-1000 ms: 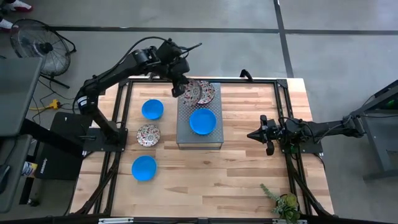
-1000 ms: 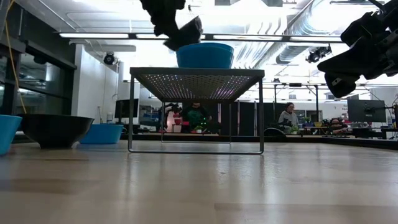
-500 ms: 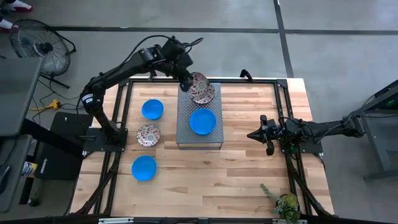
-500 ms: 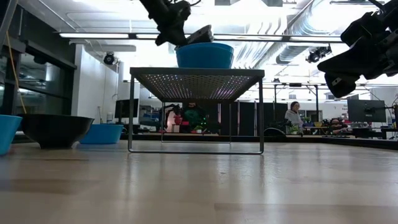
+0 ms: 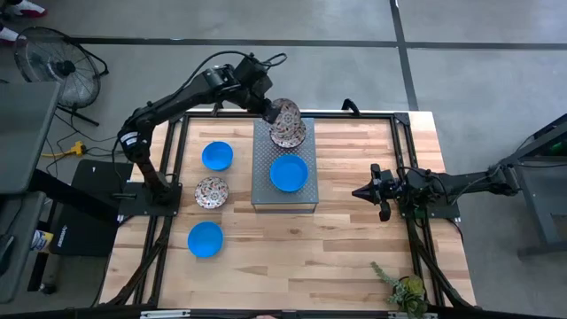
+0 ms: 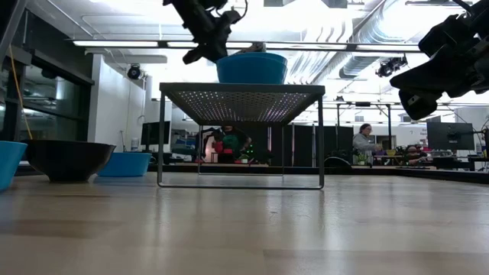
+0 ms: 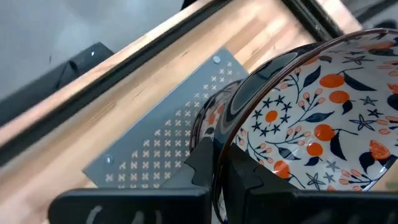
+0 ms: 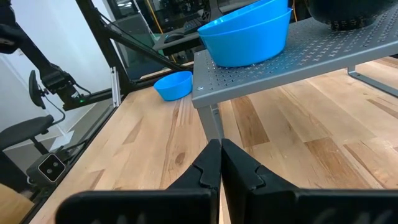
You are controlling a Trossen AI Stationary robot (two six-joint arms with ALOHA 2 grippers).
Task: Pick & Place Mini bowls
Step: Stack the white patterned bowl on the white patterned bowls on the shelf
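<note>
Currently clamped by the left gripper (image 5: 268, 110) on the rim: one white mini bowl with red-and-dark floral pattern (image 5: 285, 115), tilted steeply above a second patterned bowl (image 5: 292, 136) at the 12 o'clock end of the grey perforated metal stand (image 5: 264, 182). Seated at the stand's centre: a plain bright blue mini bowl (image 5: 289, 173). Resting on the wooden table (image 5: 354, 248) at 9 o'clock of the stand: two blue bowls (image 5: 217, 156) (image 5: 205, 238) and one patterned bowl (image 5: 211, 191). Parked at 3 o'clock, fingers pressed together, holding nothing: the right gripper (image 5: 359, 191).
</note>
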